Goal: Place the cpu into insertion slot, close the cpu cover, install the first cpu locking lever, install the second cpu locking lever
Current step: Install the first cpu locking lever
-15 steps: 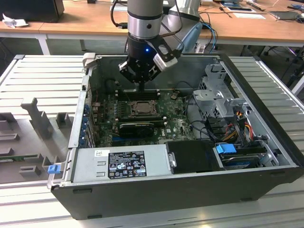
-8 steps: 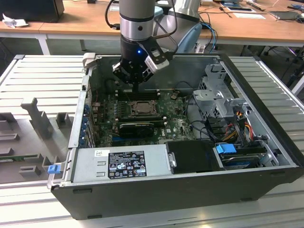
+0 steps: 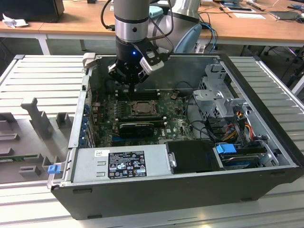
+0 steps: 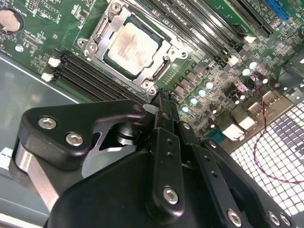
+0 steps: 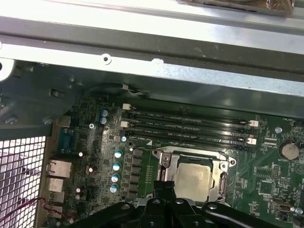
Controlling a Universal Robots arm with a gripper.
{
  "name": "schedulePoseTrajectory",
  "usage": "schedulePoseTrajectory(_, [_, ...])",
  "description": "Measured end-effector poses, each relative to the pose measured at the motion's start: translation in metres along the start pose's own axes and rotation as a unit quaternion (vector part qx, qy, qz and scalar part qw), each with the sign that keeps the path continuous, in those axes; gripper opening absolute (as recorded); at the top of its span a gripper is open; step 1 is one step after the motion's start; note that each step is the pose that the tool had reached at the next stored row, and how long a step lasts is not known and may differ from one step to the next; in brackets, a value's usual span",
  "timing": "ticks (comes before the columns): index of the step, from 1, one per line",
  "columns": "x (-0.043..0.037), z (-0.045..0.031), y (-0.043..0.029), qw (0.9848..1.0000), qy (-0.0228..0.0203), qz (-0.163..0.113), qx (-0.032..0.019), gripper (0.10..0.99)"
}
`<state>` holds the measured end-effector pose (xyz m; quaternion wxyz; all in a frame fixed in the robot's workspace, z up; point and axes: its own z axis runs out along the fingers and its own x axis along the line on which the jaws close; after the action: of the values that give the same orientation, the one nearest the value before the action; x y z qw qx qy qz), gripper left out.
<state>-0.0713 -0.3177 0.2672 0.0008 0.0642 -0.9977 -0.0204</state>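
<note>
Now, at the exterior view's left, the tray point(image 3: 28, 142) is lying beside the case point(image 3: 190, 190). Inside the case, the gripper point(image 3: 132, 89) is hanging just over the slot point(image 3: 128, 109), its 2 fingers point(image 4: 164, 123) pressing together and holding nothing. The cpu point(image 4: 130, 45) is sitting in the slot under the cover point(image 4: 164, 71). I am guessing the cpu is light, stiff and easy to hurt, so holding its edges is safest.
</note>
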Motion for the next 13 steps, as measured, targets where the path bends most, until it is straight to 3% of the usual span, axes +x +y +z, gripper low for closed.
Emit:
schedulePoseTrajectory(5, [0.0016,0.0001,0.0002,1.0,0.0,0.0,-0.0001,0.106])
schedulePoseTrajectory(13, [0.0156,0.0014,0.0019,1.0,0.0,0.0,-0.0002,0.106])
